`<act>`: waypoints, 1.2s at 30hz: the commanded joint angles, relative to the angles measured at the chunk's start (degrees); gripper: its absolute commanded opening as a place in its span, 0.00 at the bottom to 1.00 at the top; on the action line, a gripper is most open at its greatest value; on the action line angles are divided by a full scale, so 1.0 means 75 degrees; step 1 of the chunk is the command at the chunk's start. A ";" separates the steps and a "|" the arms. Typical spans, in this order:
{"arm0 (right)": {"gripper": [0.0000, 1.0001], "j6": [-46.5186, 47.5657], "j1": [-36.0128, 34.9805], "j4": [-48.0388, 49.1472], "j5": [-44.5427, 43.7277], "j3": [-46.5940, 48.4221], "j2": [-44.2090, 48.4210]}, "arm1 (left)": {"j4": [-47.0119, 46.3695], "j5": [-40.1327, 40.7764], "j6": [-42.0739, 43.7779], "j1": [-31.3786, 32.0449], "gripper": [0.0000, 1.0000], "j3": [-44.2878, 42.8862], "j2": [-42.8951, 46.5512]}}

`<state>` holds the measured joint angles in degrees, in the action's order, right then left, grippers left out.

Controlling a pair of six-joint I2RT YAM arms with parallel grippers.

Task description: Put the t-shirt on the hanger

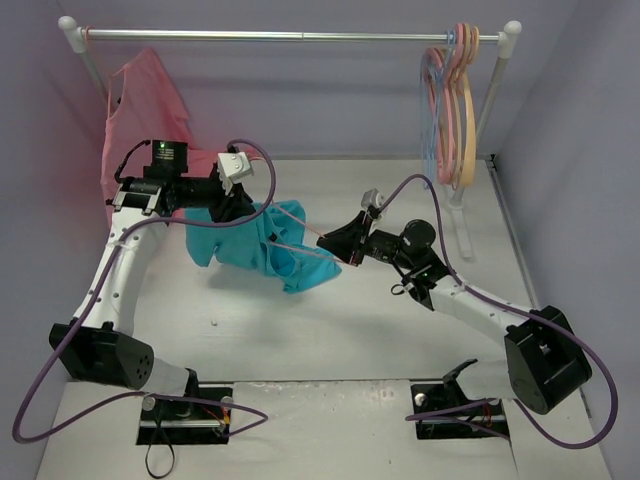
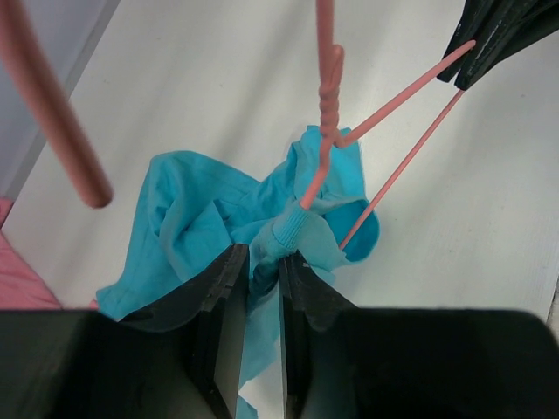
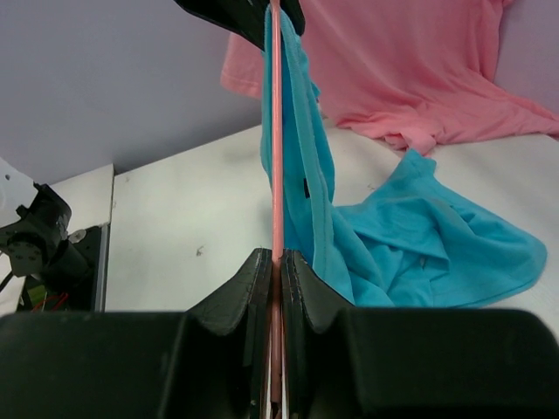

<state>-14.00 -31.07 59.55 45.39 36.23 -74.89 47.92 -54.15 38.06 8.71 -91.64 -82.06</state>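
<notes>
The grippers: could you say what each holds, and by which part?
Left gripper pinches the t-shirt near its neckband; right gripper clamps the hanger at one corner.

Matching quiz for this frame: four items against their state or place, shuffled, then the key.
1 left gripper
2 right gripper
3 pink garment
4 spare hangers

A hanging at the right end of the rail
B clamped on the hanger
C by the left post of the rail
D pinching the t-shirt

Pairs: 1-D, 2-B, 3-C, 4-A
</notes>
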 commanded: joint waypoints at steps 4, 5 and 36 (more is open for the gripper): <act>0.00 0.0694 -0.0041 -0.0226 -0.0517 0.1180 0.0177 | -0.0060 -0.0761 -0.0352 0.0280 0.00 0.0182 0.0453; 0.01 0.0764 -0.0041 -0.0426 -0.0671 0.1239 0.0200 | -0.0282 -0.0575 -0.0596 0.0280 0.00 0.0241 0.0511; 0.51 -0.1330 -0.0297 -0.4845 -0.5031 0.2728 0.0178 | -0.3342 0.3154 -0.3610 0.0936 0.00 0.1507 0.1777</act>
<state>-14.59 -29.78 21.63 8.73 56.93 -73.97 30.41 -33.01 14.17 14.92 -78.08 -71.44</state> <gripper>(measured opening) 0.517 0.094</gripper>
